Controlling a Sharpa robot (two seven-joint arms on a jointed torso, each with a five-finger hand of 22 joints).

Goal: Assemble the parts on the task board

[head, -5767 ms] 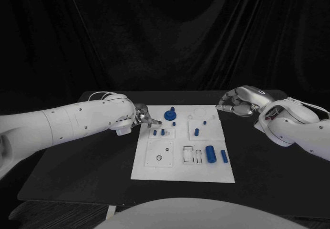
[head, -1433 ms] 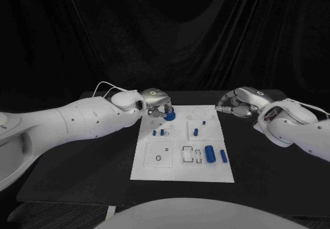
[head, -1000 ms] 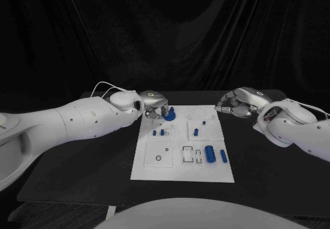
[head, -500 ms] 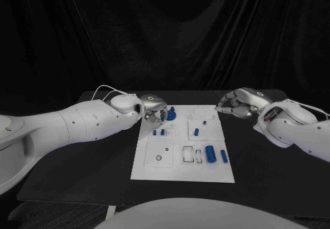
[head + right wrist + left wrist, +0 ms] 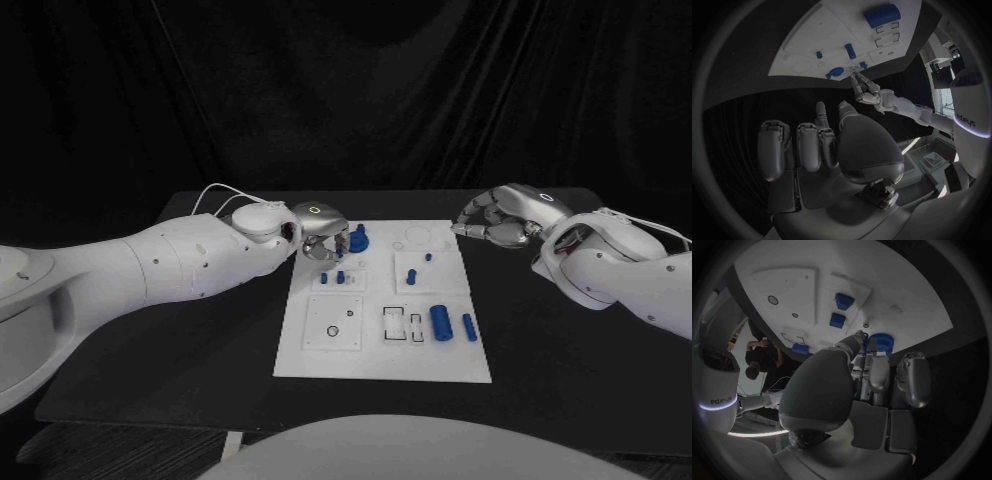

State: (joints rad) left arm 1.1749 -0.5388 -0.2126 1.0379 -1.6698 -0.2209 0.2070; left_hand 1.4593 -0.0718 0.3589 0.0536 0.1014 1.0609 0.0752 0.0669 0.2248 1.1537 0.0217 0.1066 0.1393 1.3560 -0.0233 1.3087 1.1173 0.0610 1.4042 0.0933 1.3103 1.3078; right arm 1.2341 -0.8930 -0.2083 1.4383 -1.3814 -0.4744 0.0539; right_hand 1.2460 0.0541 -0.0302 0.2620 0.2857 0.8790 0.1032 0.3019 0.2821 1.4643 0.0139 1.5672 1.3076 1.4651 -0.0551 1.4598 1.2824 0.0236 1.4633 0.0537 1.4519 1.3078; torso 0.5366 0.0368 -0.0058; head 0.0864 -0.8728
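The white task board [image 5: 382,350] lies in the middle of the black table. A blue gear-shaped part [image 5: 359,240] [image 5: 879,342] [image 5: 836,72] stands at its far left corner. My left hand [image 5: 320,232] [image 5: 861,380] [image 5: 870,92] hovers just left of this gear, fingers stretched toward it, fingertips [image 5: 872,346] right beside its rim with a small blue peg held between them. My right hand [image 5: 498,215] [image 5: 829,145] floats off the board's far right corner with its fingers curled in and holding nothing.
On the board stand four small blue pegs [image 5: 332,277]. A thick blue cylinder [image 5: 440,323] and a thin one [image 5: 470,327] lie at the right. Bare black table [image 5: 173,350] lies on both sides.
My left hand has slid a little to the left and lower, off the blue gear, which now shows more fully and stays in place. The right hand has not moved.
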